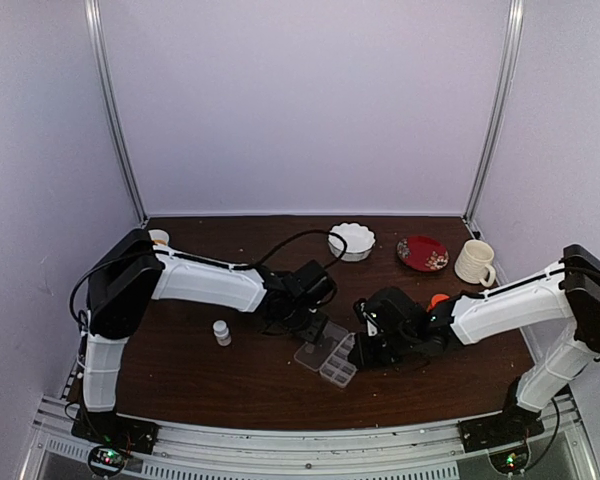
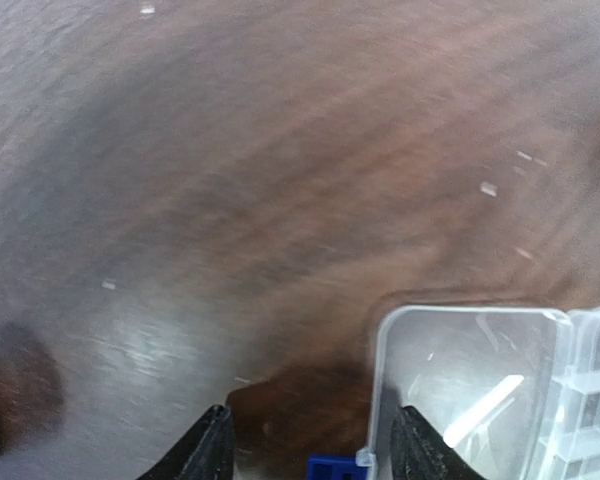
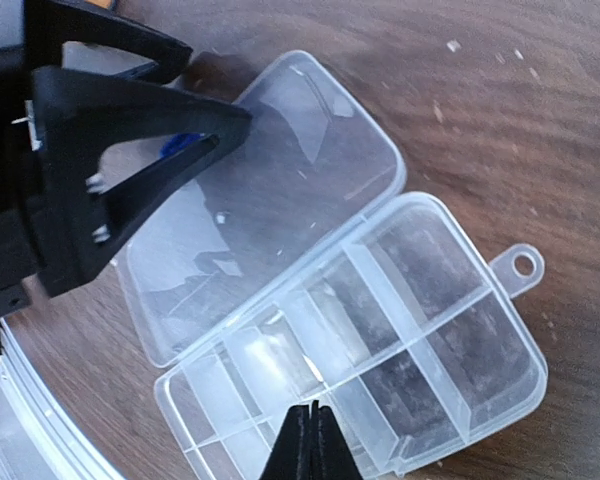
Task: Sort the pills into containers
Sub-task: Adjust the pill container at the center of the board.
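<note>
Hovering above the divided half of the organizer box, the right end effector has its fingers pressed tight together with nothing between them. The left end effector stands about half open, gripping nothing, at the outer edge of the box's folded-back lid. The box lies open and flat on the counter. A few pale specks lie scattered on the wood beyond the box. Left of the box stands a small white bottle; well behind it sit a scalloped bowl, a red plate and a mug.
</note>
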